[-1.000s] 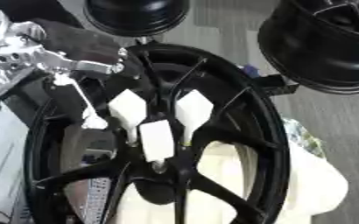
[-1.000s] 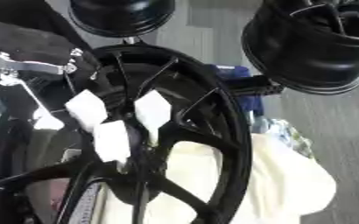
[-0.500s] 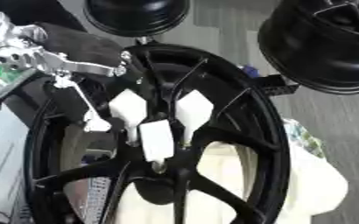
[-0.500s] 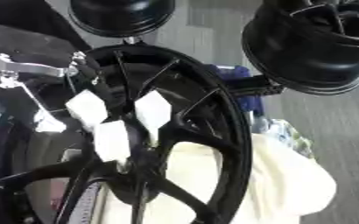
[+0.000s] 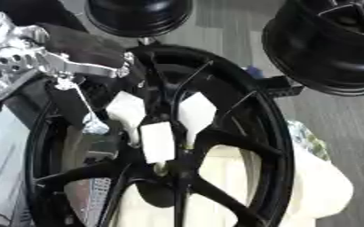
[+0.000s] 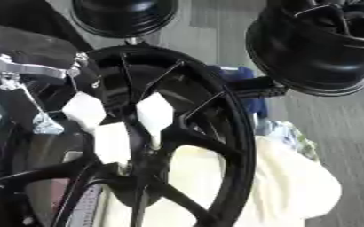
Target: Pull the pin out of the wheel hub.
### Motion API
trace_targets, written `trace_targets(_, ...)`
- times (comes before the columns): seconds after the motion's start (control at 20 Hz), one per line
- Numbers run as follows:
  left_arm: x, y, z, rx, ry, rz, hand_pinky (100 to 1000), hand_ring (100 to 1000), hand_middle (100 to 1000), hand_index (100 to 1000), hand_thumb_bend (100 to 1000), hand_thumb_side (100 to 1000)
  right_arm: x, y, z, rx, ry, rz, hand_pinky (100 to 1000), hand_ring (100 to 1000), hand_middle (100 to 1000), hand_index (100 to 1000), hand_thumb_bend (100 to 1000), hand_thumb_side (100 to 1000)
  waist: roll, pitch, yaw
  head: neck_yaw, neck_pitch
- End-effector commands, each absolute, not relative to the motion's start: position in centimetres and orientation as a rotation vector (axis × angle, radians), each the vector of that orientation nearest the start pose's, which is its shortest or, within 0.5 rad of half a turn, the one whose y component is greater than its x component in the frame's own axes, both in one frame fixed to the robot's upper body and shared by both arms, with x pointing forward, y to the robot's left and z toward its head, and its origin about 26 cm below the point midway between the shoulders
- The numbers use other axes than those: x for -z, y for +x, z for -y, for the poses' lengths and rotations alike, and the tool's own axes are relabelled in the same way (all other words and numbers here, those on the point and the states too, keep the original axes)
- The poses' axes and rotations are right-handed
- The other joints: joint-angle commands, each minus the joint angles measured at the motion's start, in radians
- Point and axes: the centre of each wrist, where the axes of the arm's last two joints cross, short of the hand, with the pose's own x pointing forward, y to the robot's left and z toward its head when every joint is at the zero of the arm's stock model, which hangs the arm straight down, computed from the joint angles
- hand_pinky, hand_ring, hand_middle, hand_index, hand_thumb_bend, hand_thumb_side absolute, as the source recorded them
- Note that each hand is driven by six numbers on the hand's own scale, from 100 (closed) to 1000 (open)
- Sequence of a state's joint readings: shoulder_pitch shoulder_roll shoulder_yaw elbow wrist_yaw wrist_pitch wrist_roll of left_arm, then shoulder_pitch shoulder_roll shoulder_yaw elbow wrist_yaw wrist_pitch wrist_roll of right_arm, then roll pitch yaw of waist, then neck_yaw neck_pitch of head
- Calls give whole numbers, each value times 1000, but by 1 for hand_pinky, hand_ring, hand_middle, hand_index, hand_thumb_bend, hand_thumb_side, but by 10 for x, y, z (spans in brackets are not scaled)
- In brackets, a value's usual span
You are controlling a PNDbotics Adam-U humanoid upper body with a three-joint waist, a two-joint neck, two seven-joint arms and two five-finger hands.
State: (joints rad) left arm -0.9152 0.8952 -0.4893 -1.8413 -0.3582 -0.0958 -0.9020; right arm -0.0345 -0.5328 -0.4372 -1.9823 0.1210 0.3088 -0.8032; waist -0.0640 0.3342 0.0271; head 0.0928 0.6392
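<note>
A black spoked wheel [image 5: 239, 133] lies askew over a cream cloth [image 6: 294, 186], three white tags [image 5: 158, 142] clustered at its hub [image 5: 173, 164]. The left robot hand [image 5: 69, 57] reaches in from the upper left above the rim, a thin silver finger [image 5: 84, 106] hanging beneath it beside the hub; whether its fingers grip a pin cannot be told. Two more black wheels [image 5: 325, 44] stand behind.

close twin head views down onto wheel hub [image 5: 166, 168]
</note>
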Motion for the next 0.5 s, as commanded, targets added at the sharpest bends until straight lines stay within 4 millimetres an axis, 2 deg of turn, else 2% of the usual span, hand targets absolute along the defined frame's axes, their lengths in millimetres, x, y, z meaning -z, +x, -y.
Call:
trace_targets(0.05, -332, 329, -217, -2985, -852, -1755, 747, 586, 396, 615, 222, 139, -213, 239, 414, 677, -1567, 1701, 834, 607, 659, 849, 444, 275, 0, -18, -1, 2, -14)
trace_targets(0.5, -336, 326, -216, -2959, -843, -1849, 726, 537, 307, 525, 135, 158, -213, 238, 415, 680, -1574, 1697, 834, 606, 659, 849, 444, 275, 1, -22, 1, 2, -13)
